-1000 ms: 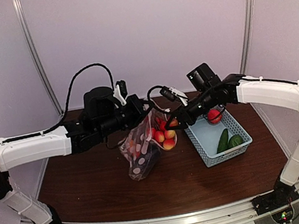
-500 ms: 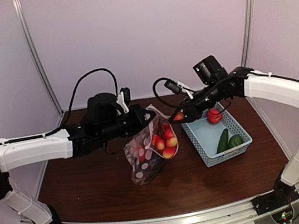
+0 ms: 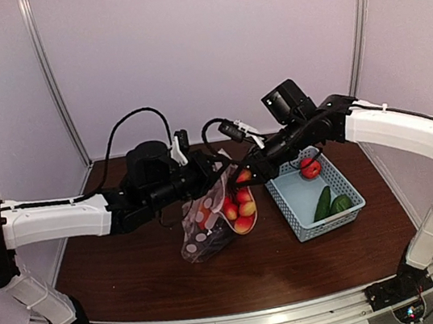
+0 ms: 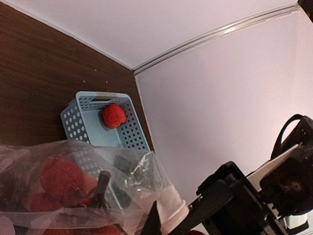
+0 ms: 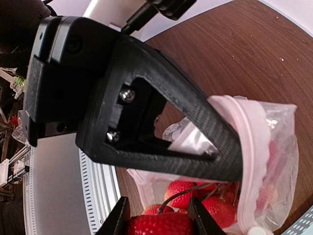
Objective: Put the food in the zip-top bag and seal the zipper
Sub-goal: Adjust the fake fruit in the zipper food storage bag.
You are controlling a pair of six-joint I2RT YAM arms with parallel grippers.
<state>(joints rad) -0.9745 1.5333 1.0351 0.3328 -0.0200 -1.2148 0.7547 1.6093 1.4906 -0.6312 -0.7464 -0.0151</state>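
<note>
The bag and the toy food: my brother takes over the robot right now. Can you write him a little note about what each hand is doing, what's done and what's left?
Left gripper: shut on the mouth edge of the bag, holding it up and open.
Right gripper: shut on a red toy fruit, right above the bag's mouth.
Done: several red and orange pieces are in the bag.
Left: drop this fruit in. Then move one red piece, one cucumber and one rounder green piece over from the blue basket. Last, close the zipper, which is open.
</note>
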